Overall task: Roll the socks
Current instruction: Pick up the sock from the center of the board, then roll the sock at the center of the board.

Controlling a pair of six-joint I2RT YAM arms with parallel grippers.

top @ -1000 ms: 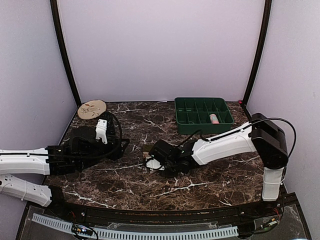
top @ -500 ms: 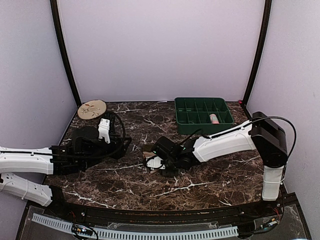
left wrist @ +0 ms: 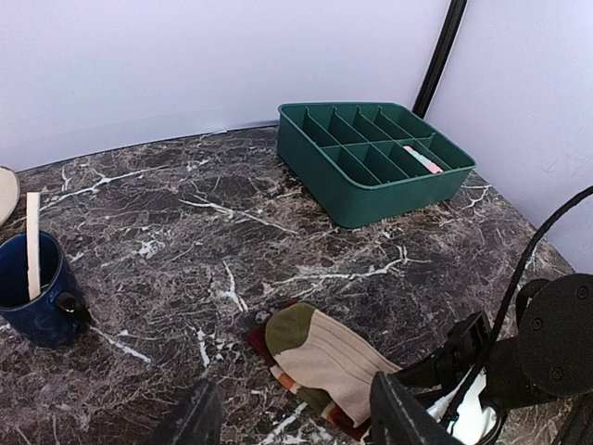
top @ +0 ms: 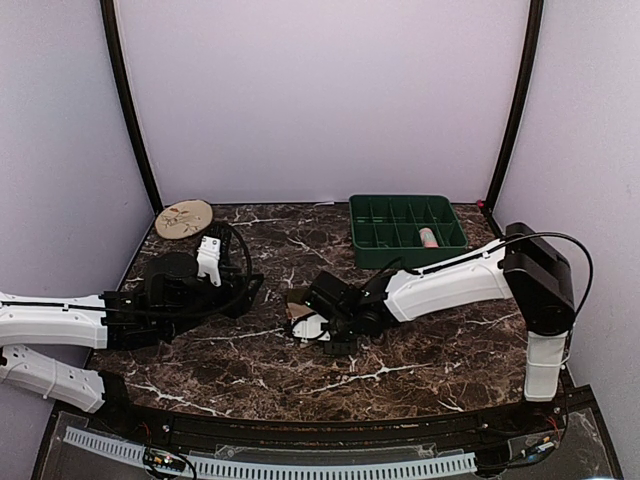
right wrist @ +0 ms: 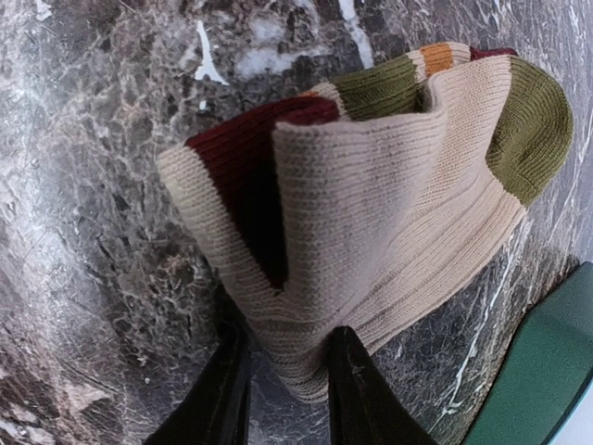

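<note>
The tan sock (left wrist: 334, 362) lies folded in the middle of the marble table, showing olive, red and orange bands (right wrist: 398, 185). In the top view only its brown edge (top: 298, 299) shows, beside the right gripper. My right gripper (right wrist: 287, 371) is low at the sock's cream end, its two black fingers (right wrist: 227, 389) pinching that fabric from both sides. It reaches in from the right (top: 306, 318). My left gripper (left wrist: 296, 419) hovers open just left of the sock (top: 250, 290) and holds nothing. The pink sock (left wrist: 422, 159) lies in a compartment of the green tray (top: 428, 237).
A green divided tray (top: 400, 262) stands at the back right. A round beige plate (top: 184, 217) lies at the back left. A dark blue mug (left wrist: 37, 292) holding a wooden stick stands left of the sock. Purple walls close the table in on three sides.
The right gripper's fingers have closed in from wide open onto the tan sock's cream end. The left arm has crept slightly right toward the sock, its jaws unchanged.
</note>
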